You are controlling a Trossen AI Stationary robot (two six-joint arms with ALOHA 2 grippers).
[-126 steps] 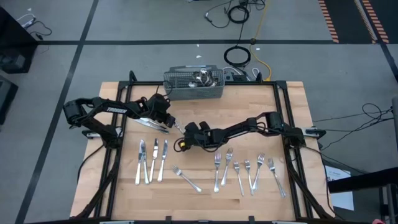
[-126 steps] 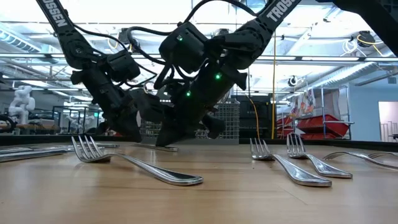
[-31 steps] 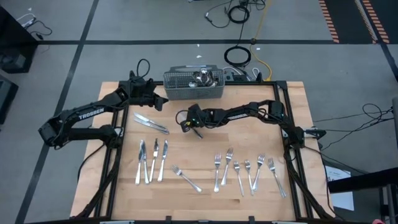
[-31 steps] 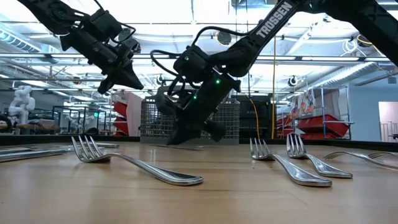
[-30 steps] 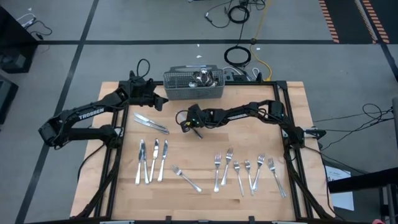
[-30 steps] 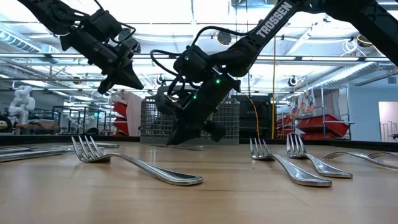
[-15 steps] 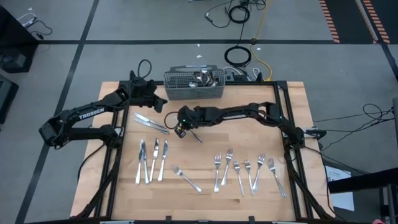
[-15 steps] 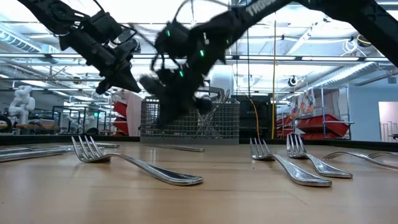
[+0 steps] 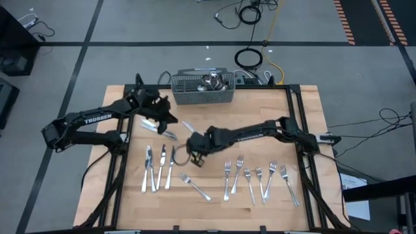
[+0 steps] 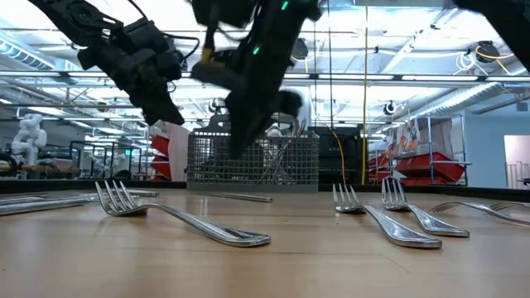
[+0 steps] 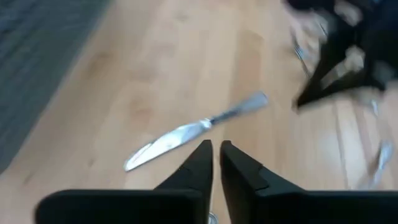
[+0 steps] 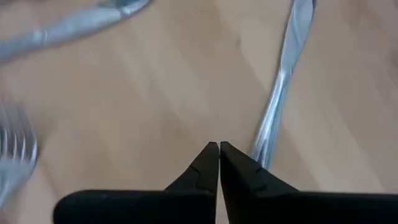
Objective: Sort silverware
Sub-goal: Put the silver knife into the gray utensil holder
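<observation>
The silverware lies on the wooden table (image 9: 214, 201): four knives in a row (image 9: 159, 168) near the left, two knives (image 9: 156, 127) farther back, a single knife (image 9: 188, 126) mid-table, one fork (image 9: 194, 187) and several forks (image 9: 257, 177) toward the right. My left gripper (image 9: 171, 119) hovers above the single knife (image 11: 196, 130), its fingers a narrow gap apart with nothing between them. My right gripper (image 9: 195, 160) hangs shut and empty above the table, pointing down beside a knife (image 12: 280, 93).
A grey wire-mesh basket (image 9: 203, 88) with more silverware stands at the table's far edge. Black frame rails (image 9: 300, 130) run along both table sides. Bare wood (image 9: 214, 214) shows along the near edge.
My right gripper has risen from just above the table mid-table and swung toward the near edge, rolling as it went. My left gripper has risen from just above the table, and its wrist has rolled. The single knife mid-table has shifted a little; the other silverware has not moved.
</observation>
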